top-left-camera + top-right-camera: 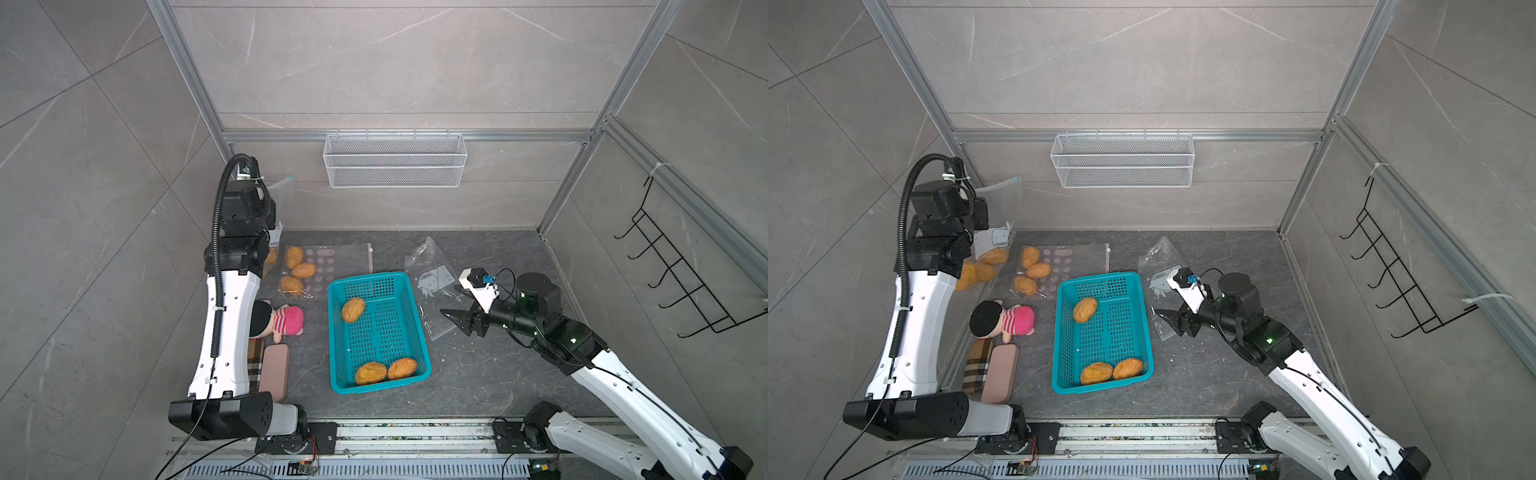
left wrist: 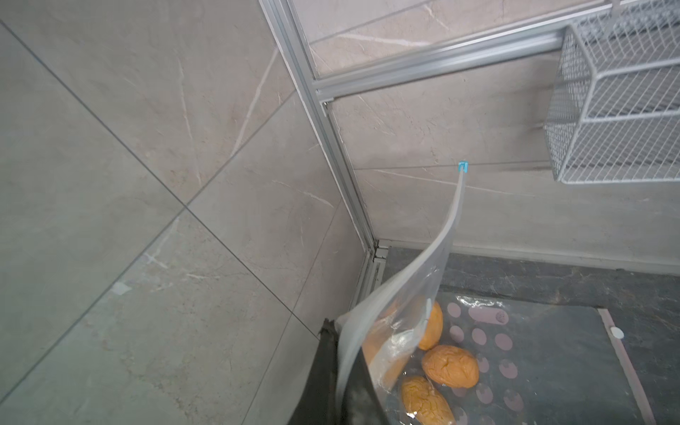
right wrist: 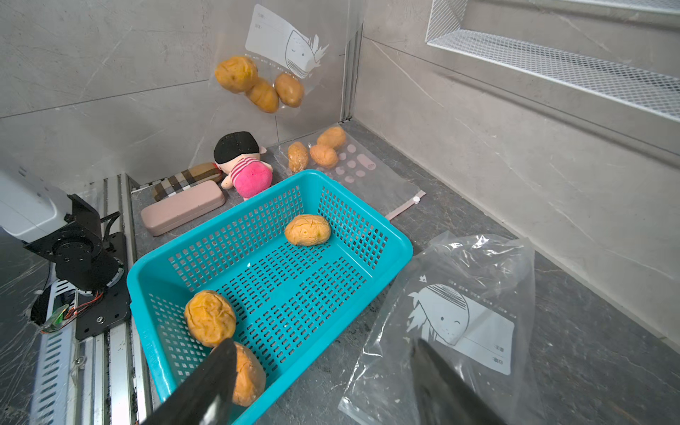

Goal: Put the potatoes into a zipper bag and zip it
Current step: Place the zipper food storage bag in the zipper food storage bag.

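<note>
My left gripper (image 2: 335,331) is shut on the end of the zip strip of a clear zipper bag (image 3: 287,36). The bag hangs in the air by the back left corner with three potatoes (image 3: 257,86) in it, and its blue slider (image 2: 463,166) sits at the strip's far end. A second zipper bag (image 1: 345,257) with pink dots lies flat with three potatoes (image 1: 304,270) inside. Three more potatoes (image 1: 353,309) lie in the teal basket (image 1: 365,278). My right gripper (image 1: 455,305) is open, high above an empty zipper bag (image 1: 432,274) right of the basket.
A plush doll (image 1: 286,322), a plaid case (image 1: 978,365) and a pink case (image 1: 274,372) lie on the left of the table. A white wire shelf (image 1: 395,160) hangs on the back wall. A black hook rack (image 1: 681,274) is on the right wall.
</note>
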### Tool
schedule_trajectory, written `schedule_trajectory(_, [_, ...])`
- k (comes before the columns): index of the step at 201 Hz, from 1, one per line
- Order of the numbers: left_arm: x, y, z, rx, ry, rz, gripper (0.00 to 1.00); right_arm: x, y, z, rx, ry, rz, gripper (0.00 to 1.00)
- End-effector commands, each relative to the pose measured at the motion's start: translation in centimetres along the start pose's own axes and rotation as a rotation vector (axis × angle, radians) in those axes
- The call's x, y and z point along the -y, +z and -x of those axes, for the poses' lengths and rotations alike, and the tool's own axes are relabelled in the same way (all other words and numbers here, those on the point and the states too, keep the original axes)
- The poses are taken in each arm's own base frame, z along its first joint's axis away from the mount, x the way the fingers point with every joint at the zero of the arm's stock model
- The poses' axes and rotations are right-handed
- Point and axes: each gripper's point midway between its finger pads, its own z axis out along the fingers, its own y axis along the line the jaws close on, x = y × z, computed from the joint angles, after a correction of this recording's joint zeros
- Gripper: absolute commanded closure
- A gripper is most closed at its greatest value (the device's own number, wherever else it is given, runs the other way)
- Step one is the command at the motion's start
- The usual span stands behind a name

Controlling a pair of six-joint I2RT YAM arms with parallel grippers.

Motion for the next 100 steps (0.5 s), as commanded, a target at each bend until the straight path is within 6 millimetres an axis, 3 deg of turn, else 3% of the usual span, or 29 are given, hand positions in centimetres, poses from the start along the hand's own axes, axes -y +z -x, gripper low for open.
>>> schedule_trajectory(1, [3.5,0.7,1.1,0.107,-0.089,-0.173,1.00,-0.3,0.4,-0.4,-0.015,0.032,0.027,0.27])
schedule_trajectory(29, [12.2,1.1,-2.6,0.080,-0.196,-0.546,1.00,-0.4,0.4,-0.5,-0.020,0.039,0.033,0.27])
schedule_trajectory(58, [21.2,-0.1,-6.6,0.048,-0.146,-0.751,1.00,-0.5,0.5,-1.1,-0.031,0.049,0.038,0.27])
schedule_trajectory(79, [25.4,0.0,-9.9,-0.020,-0.153,-0.830,1.00,-0.6,0.6,-1.4,-0.040,0.058,0.043,0.27])
schedule_trajectory(100, [27.8,1.0,-12.4,-0.085,-0.192,-0.870,1.00,-0.7,0.6,-1.6,-0.046,0.060,0.047,0.27])
